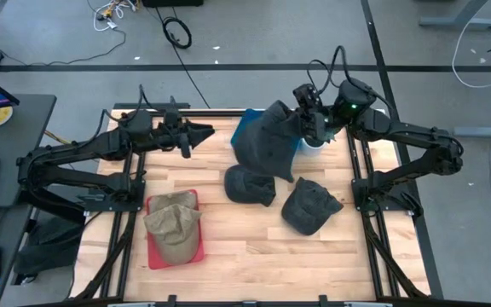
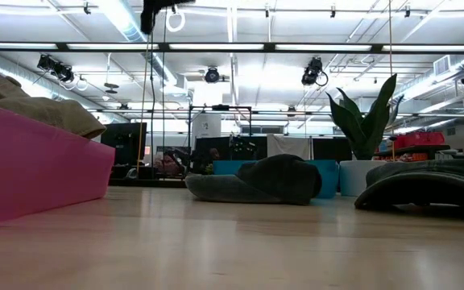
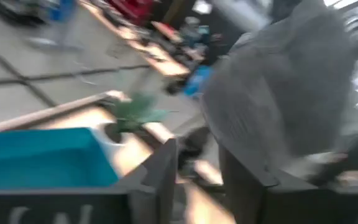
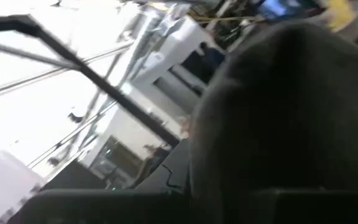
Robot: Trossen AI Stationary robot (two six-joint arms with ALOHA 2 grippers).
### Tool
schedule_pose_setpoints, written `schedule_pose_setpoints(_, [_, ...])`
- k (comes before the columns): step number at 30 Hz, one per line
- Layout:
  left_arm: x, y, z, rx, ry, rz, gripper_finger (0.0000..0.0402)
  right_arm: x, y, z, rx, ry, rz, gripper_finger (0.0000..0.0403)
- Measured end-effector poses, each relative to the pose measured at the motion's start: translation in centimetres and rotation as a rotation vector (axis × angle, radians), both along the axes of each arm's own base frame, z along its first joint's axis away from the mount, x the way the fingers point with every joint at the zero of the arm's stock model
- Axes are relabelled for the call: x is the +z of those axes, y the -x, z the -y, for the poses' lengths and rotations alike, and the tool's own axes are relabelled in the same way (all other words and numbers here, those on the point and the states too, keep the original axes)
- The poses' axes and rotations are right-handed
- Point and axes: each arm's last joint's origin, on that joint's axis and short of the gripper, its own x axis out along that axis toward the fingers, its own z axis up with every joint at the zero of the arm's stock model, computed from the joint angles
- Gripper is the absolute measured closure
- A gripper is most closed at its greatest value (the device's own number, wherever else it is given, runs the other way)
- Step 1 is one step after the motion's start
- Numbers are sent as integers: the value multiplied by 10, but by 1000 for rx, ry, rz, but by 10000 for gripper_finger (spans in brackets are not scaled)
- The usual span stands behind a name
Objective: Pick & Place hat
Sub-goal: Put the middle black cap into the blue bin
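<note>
My right gripper is shut on a dark grey hat and holds it up over the blue bin at the table's far side. That hat fills the right half of the right wrist view. Two more dark hats lie flat on the table. A khaki hat rests in the red tray near the left edge. My left gripper hovers open, left of the bin and pointing toward it; in its wrist view the held hat hangs ahead. My right gripper holds the dark grey hat by its edge on the far right side, coming in from the table's right. The hat is lifted clear and hangs below and to the left of the fingers, over the blue bin. The gripper body hides the pinch itself.
A white pot with a green plant stands just right of the bin, under my right gripper. In the low view the red tray fills the left, and the two lying hats sit mid-table. Bare wood lies along the near edge.
</note>
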Motion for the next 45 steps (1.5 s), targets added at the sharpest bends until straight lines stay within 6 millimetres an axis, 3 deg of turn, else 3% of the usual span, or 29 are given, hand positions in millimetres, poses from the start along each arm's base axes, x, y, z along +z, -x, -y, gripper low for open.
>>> schedule_pose_setpoints(6, [-8, 2, -4, 141, -55, -111, 201, -7, -8, 12, -104, -17, -28, 374])
schedule_pose_setpoints(11, [-8, 2, -4, 158, -81, -121, 175, -21, -16, 28, -294, -22, -115, 374])
schedule_pose_setpoints(16, [-8, 3, -5, 175, -102, -129, 177, -40, -20, 45, -492, -33, -262, 374])
schedule_pose_setpoints(25, [-8, 3, -5, 173, -110, -133, 181, -75, -36, 72, -676, -129, -442, 374])
schedule_pose_setpoints(35, [-9, 3, -5, 170, -127, -143, 181, -122, -54, 97, -774, -181, -655, 374])
schedule_pose_setpoints(45, [-8, 3, -4, 168, -148, -150, 181, -154, -64, 116, -827, -164, -776, 374])
